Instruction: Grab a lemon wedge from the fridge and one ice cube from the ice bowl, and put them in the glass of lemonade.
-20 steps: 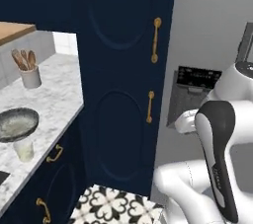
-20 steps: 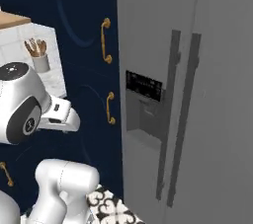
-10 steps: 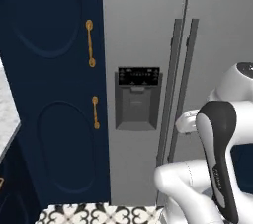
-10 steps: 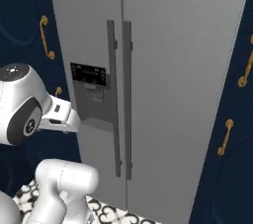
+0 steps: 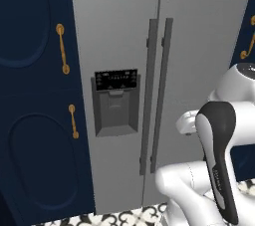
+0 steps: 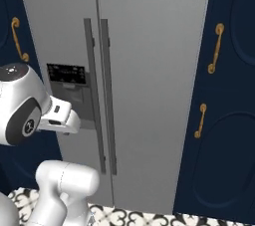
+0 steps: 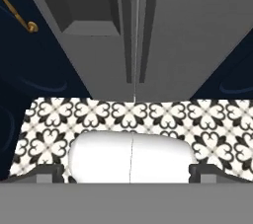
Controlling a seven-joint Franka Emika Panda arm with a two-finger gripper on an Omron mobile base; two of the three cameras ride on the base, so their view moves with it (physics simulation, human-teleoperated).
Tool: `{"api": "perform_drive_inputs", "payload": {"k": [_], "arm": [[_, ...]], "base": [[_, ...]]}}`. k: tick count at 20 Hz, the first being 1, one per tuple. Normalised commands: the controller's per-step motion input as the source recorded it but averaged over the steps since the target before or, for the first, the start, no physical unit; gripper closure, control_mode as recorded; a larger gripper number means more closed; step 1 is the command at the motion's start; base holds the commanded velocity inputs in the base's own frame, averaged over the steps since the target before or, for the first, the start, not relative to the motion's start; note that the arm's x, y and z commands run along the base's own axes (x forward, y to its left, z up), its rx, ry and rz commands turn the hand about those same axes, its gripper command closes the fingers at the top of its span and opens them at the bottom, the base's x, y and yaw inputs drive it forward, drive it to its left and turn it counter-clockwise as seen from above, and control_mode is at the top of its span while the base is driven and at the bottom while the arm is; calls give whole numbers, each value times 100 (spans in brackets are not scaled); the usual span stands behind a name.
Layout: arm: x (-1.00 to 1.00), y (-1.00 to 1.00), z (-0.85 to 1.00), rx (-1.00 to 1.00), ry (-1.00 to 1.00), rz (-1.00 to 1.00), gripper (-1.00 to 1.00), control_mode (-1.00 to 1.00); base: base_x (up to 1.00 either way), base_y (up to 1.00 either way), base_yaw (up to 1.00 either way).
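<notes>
The gripper (image 7: 130, 171) hung over the patterned floor (image 7: 148, 114) in front of the fridge (image 5: 199, 36); whether its fingers were spread or closed could not be told. The fridge stood just beyond, its two doors shut, with two dark handles (image 5: 155, 93) and one dispenser panel (image 5: 115, 101). Navy cabinets (image 6: 229, 120) flanked it, two gold handles (image 6: 215, 48) on each side. No writing could be read.

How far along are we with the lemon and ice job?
Early. The base faces the fridge, whose two doors are shut, handles untouched. The gripper hangs low, aimed at the tiled floor by the fridge foot, holding nothing. Left to do: open a door, take a lemon wedge, fetch an ice cube, drop both in the glass.
</notes>
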Motion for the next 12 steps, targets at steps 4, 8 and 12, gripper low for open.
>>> {"api": "perform_drive_inputs", "payload": {"k": [4, 8, 12], "arm": [[0, 0, 0, 0, 0, 0, -100, 100], [0, 0, 0, 0, 0, 0, -100, 100], [0, 0, 0, 0, 0, 0, -100, 100]], "base": [[-38, 1, -10], [-30, 10, -7], [-11, 25, -5]]}}
